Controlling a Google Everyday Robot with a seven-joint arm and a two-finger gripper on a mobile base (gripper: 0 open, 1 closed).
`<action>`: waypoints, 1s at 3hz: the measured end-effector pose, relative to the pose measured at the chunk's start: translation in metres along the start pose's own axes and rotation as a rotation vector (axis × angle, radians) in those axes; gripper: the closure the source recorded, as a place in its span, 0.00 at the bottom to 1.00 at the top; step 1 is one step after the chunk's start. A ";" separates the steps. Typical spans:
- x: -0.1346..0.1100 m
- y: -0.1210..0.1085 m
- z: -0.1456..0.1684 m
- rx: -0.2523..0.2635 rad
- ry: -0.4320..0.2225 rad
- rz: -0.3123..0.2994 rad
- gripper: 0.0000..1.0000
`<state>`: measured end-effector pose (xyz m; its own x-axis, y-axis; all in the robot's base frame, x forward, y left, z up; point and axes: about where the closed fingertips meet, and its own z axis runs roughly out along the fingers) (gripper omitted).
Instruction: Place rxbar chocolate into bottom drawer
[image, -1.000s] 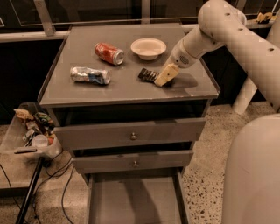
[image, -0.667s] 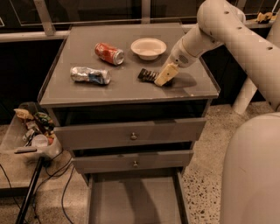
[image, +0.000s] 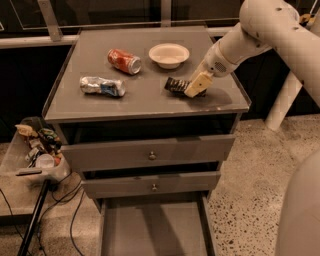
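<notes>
The gripper (image: 196, 85) is low over the cabinet top (image: 150, 102), right at the right end of the rxbar chocolate (image: 175, 84), which it holds, just lifted. The gripper is closed. The top's front and right edges are near, and the bottom drawer (image: 150, 230) stands pulled out far below.

Claw (image: 193, 89) — holding rxbar chocolate (image: 174, 85)

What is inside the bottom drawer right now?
Only bare grey floor shows in the bottom drawer; its rear is covered by the drawer above. The rxbar chocolate is just above the cabinet top, held in the gripper.
</notes>
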<state>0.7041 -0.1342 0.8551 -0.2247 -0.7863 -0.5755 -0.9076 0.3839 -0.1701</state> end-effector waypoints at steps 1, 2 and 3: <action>0.003 0.013 -0.026 0.018 -0.023 -0.005 1.00; 0.005 0.030 -0.049 0.041 -0.047 -0.012 1.00; 0.014 0.057 -0.062 0.048 -0.058 -0.012 1.00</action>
<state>0.6275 -0.1530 0.8872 -0.1918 -0.7618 -0.6188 -0.8917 0.3987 -0.2144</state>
